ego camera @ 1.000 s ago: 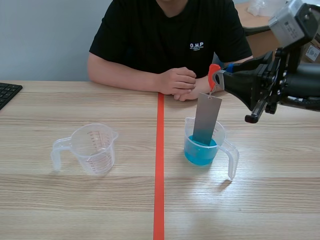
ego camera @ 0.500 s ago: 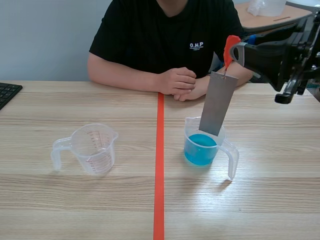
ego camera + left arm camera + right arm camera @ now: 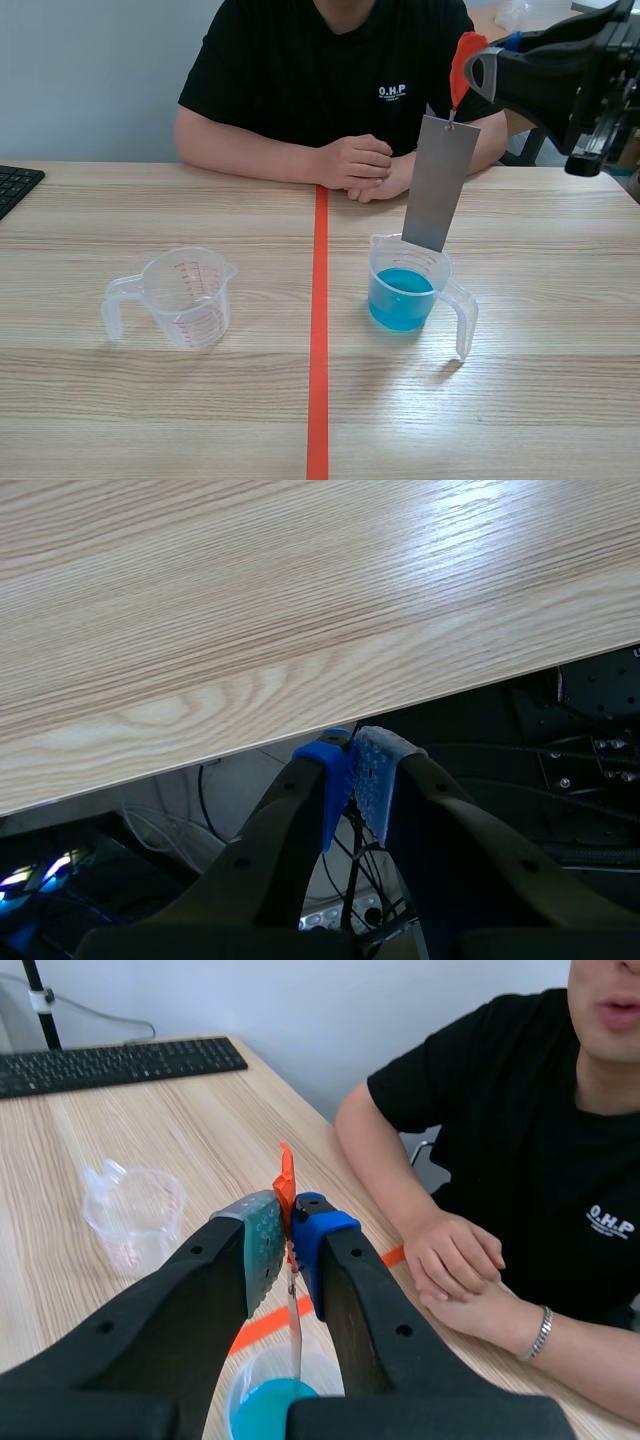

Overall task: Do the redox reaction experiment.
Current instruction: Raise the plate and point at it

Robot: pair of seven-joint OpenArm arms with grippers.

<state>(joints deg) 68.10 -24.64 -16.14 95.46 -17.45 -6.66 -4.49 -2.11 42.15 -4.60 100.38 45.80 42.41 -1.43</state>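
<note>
R pincer: clamped on orange clip, metal plate hanging below.
Plate: 12 o'clock of blue-liquid cup, tilted.
L pincer: closed, empty.

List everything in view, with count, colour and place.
clip: one, orange-red, in the right gripper
metal plate: one, grey, hanging from the clip over the filled cup
filled cup: one, clear with blue liquid, right of the tape line
empty cup: one, clear, left of the tape line
keyboard: one, black, far left
table: one, light wood
person: one, black T-shirt, across the table, hands together
left gripper: shut, empty, at table's edge
right gripper: shut on the clip, raised
</note>
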